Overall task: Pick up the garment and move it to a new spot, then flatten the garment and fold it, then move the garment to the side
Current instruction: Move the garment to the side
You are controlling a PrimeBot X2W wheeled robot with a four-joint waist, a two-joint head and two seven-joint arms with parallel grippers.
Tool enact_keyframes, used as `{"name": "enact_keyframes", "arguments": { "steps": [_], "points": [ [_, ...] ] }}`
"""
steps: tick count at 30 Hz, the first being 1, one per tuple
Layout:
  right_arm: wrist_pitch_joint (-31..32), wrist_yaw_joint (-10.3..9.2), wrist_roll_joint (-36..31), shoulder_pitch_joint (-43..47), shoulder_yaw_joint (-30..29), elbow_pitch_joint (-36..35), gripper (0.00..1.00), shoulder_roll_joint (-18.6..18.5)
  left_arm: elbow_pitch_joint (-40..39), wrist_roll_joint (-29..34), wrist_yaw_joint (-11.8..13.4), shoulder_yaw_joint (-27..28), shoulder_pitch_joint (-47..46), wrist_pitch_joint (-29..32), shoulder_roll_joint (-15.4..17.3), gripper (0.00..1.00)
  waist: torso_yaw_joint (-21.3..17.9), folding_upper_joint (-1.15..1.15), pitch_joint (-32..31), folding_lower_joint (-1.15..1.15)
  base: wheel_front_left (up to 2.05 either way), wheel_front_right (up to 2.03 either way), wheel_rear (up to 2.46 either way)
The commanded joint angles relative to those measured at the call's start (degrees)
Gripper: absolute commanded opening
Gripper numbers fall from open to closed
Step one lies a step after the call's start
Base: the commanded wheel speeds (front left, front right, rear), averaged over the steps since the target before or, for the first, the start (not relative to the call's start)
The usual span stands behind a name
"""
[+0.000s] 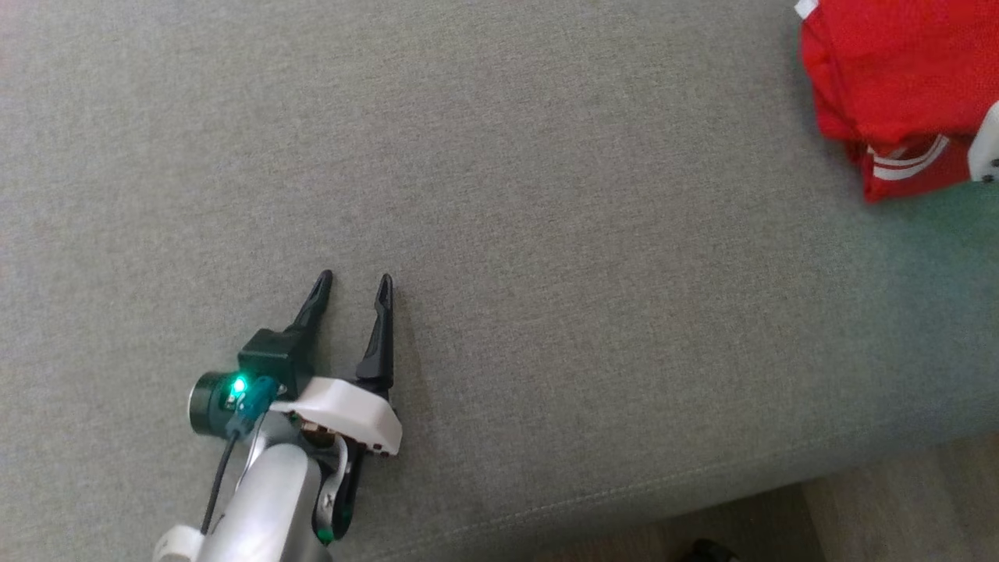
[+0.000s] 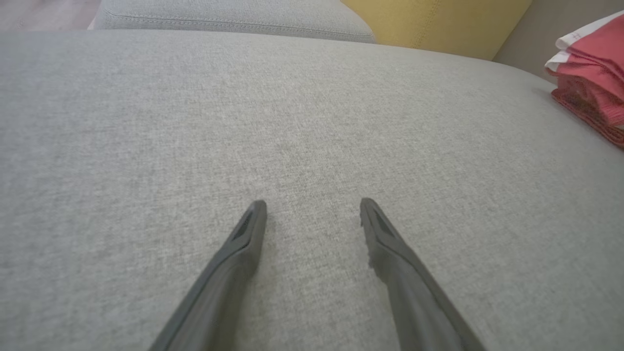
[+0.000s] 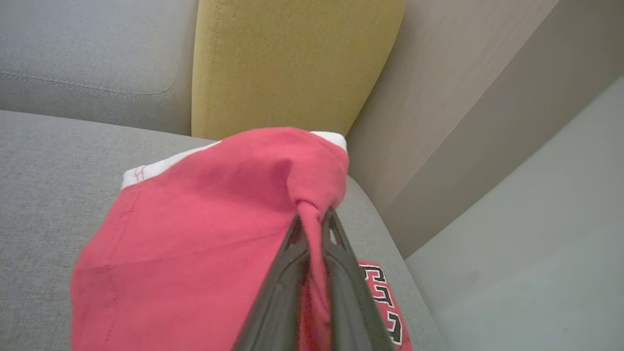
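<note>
Red cloth with white trim and black-and-white lettering, the garment (image 1: 882,86) sits in folded layers on the grey sofa seat (image 1: 546,234), just in front of the yellow cushion (image 3: 292,63). My right pincer (image 3: 314,217) is closed tight on it below that cushion, with a ridge of red fabric pinched between my two dark fingers. My left pincer (image 1: 354,277) is spread wide with nothing between its fingers. It is low over bare grey seat, well apart from the yellow cushion and from the garment. I cannot tell whether its tips touch the seat.
</note>
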Motion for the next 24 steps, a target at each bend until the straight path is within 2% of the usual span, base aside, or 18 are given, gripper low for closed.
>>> {"name": "enact_keyframes", "arguments": {
  "steps": [1,2,7,10,16,21,24],
  "points": [
    [0.4,0.36,-0.6,-0.3,-0.3,-2.3,0.75,-1.2,-1.5,-0.1,0.1,1.8,-1.6,-0.3,0.4,1.00,-0.1,0.00,0.0,0.00,0.00,0.00,0.00],
    [0.5,0.36,-0.7,-0.2,-0.9,-2.6,1.00,-1.1,-1.5,0.0,0.1,2.0,-1.6,-0.3,0.4,1.00,-0.2,0.00,0.0,0.00,0.00,0.00,0.00],
    [-1.1,0.36,-2.3,0.5,-2.3,-5.0,1.00,-0.2,-1.3,0.2,0.1,2.7,-1.9,-0.3,0.4,1.00,-0.5,0.00,0.2,0.00,0.00,0.00,0.00],
    [-2.9,0.36,-3.0,1.1,-3.7,-7.5,1.00,1.6,-1.3,0.2,0.4,3.0,-2.0,-0.3,0.4,1.00,-0.3,0.00,-0.4,0.00,0.00,0.00,0.00],
    [-7.6,0.36,-2.5,3.7,-2.6,-12.8,1.00,7.8,-2.0,0.1,1.8,4.6,-1.0,-0.3,0.4,1.00,1.5,0.00,-2.5,0.00,0.00,0.00,0.00],
    [-9.6,0.36,0.1,8.2,-0.3,-16.0,1.00,13.3,-3.0,-0.7,3.7,6.8,-0.1,-0.3,0.4,1.00,4.4,0.00,-4.8,0.00,0.00,0.00,0.00],
    [-10.1,0.36,2.3,11.5,0.4,-16.3,1.00,15.4,-3.1,-0.9,4.2,7.5,0.6,-0.3,0.4,1.00,6.7,0.00,-6.2,0.00,0.00,0.00,0.00]
  ]
}}
